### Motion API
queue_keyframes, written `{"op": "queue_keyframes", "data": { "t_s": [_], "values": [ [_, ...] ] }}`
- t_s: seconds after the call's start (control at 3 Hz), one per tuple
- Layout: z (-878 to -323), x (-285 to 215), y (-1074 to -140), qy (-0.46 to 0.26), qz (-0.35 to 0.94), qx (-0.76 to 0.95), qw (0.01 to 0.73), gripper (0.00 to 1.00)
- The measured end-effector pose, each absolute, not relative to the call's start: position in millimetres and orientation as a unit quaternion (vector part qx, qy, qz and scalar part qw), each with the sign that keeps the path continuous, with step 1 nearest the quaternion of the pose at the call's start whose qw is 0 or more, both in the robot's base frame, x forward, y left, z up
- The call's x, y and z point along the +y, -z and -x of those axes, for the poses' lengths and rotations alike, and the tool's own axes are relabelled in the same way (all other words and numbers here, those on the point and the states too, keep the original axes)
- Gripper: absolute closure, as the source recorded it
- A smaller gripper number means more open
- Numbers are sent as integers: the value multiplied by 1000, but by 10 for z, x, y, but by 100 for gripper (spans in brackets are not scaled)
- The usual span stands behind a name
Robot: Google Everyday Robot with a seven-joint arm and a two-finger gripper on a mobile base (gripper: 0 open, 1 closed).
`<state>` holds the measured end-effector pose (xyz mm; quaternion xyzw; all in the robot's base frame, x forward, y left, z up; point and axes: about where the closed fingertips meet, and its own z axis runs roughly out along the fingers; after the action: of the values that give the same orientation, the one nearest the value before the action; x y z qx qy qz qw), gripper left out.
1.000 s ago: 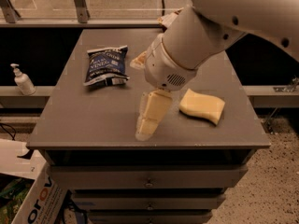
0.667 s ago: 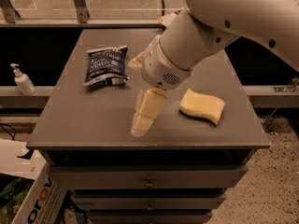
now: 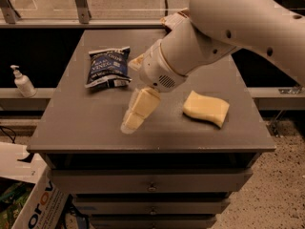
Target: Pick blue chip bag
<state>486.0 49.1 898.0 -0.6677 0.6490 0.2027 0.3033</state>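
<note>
The gripper [image 3: 129, 124] hangs low over the near middle of the table [image 3: 81, 128], and it is now a bit more to the left than it was a second ago. It is sliding sideways, away from the yellow sponge [image 3: 206, 109] and toward the side where the blue chip bag [image 3: 108, 68] lies. That looks good for the job, because the bag is the thing to grab, but the gripper is not there yet. The bag lies far and left of it, flat on the table top, with bare table between them. The bag has not moved and nothing touches it. The gripper holds nothing. From this side it shows as two pale fingers, spread wide open. It points down and to the left, but I cannot tell how high its tip is over the table. Behind it comes the round white wrist [image 3: 159, 73], and then the big white arm [image 3: 228, 27] goes up and to the right, out past the top right corner. I think the arm needs to reach farther away and more to the left, then come down on the bag. Off the table, a small soap bottle [image 3: 21, 82] stands on a ledge at the left.
</note>
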Motion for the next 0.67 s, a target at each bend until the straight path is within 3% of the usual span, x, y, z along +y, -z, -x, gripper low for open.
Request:
{"op": "queue_keyframes", "data": {
  "t_s": [0.67],
  "values": [
    [-4961, 849, -8786, -243, 594, 686, 343, 0]
  ]
}}
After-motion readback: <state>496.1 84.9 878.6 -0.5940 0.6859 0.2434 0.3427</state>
